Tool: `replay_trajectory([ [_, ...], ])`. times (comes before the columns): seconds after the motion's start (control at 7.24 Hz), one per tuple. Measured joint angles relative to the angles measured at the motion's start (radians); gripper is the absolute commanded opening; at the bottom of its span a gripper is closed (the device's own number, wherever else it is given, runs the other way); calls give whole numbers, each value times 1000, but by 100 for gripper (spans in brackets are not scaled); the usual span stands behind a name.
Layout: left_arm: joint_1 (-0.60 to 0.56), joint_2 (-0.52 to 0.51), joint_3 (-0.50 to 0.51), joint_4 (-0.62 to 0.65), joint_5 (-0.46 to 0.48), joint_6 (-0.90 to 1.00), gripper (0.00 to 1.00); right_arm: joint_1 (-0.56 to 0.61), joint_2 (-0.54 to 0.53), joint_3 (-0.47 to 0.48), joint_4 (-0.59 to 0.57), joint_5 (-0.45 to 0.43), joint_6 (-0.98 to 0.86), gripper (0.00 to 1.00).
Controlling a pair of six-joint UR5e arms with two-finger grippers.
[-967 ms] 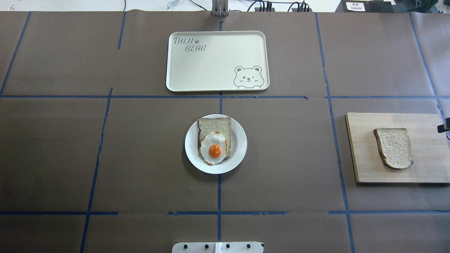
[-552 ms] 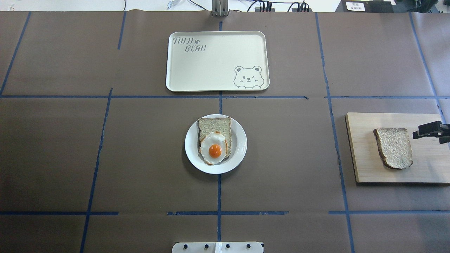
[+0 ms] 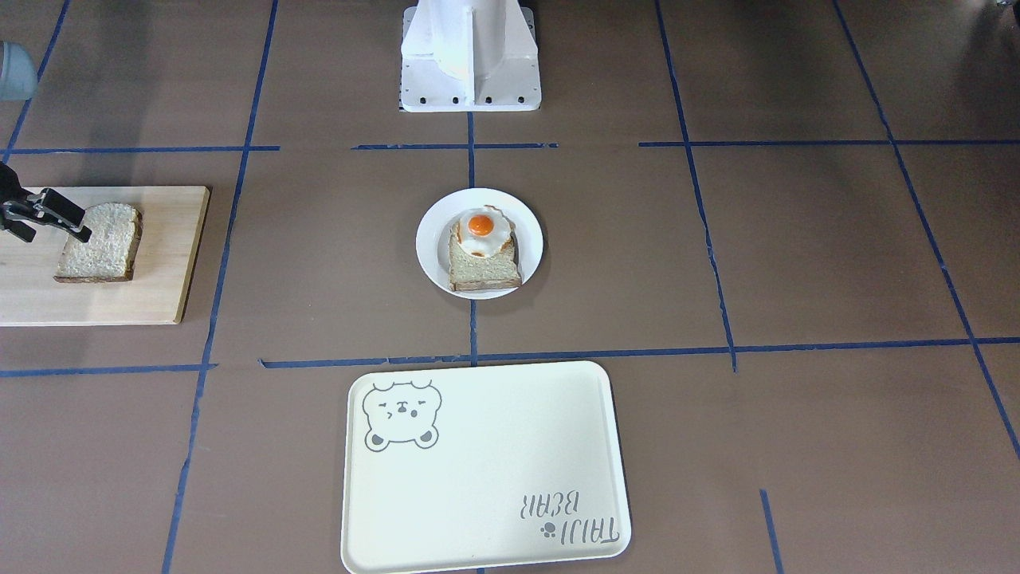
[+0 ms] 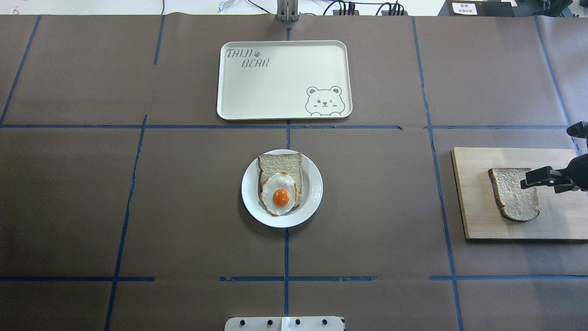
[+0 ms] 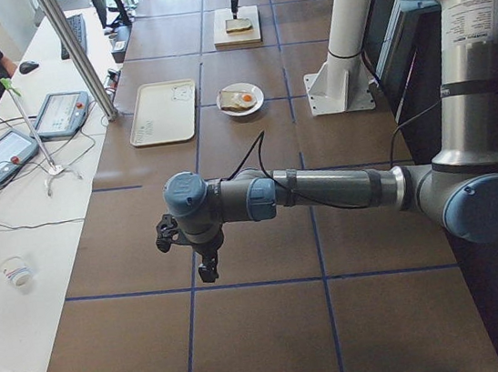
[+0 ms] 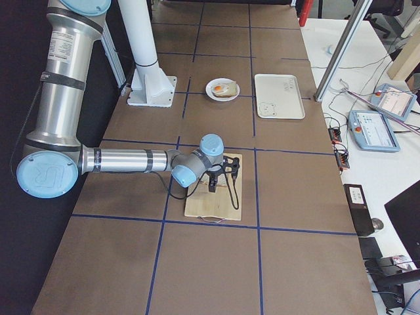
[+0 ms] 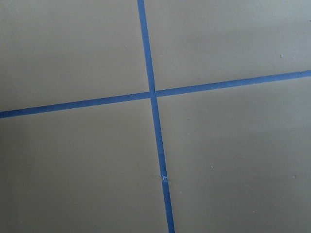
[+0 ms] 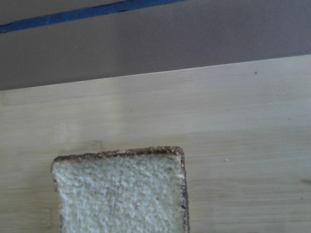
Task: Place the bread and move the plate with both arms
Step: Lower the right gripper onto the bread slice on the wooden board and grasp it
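The bread point(image 4: 512, 200) lies flat on a wooden board point(image 4: 473, 207) at the right of the table; it also shows in the front view point(image 3: 100, 243) and in the right wrist view point(image 8: 121, 194). My right gripper point(image 4: 539, 181) hovers over the bread's right edge with its fingers apart and empty, as the front view point(image 3: 54, 233) also shows. The white plate point(image 4: 313, 193) stands at the table's middle and carries a toast slice with a fried egg point(image 4: 280, 195). My left gripper point(image 5: 193, 248) shows only in the left side view, far from the plate; I cannot tell whether it is open or shut.
A cream tray with a bear drawing point(image 4: 285, 80) lies beyond the plate. The white base column point(image 3: 470, 52) stands at the robot's side. Blue tape lines cross the brown table cover.
My right gripper has come in from the right edge and moved left over the board, reaching the bread's right side. The bread, plate and tray have not moved.
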Motion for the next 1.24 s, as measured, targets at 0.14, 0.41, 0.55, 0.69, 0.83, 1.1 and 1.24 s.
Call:
replay_trajectory([
  [0.14,0,-1,0,-1,0,0,100,-3,2,-17,1,0,1,96],
  [0.41,0,-2,-2,-1,0,0,100,-4,2,-42,2,-2,0,87],
  [0.55,0,-4,-2,-1,0,0,100,-5,2,-47,2,-2,0,75],
  [0.69,0,-8,0,0,0,0,100,-5,2,-46,2,-1,1,69],
  [0.83,0,-11,1,0,0,0,100,-5,2,-45,2,0,4,69],
  [1.1,0,-14,3,0,0,0,100,-6,4,-44,2,0,7,70],
  [1.24,0,-15,5,0,0,0,100,-8,4,-44,2,0,7,70],
])
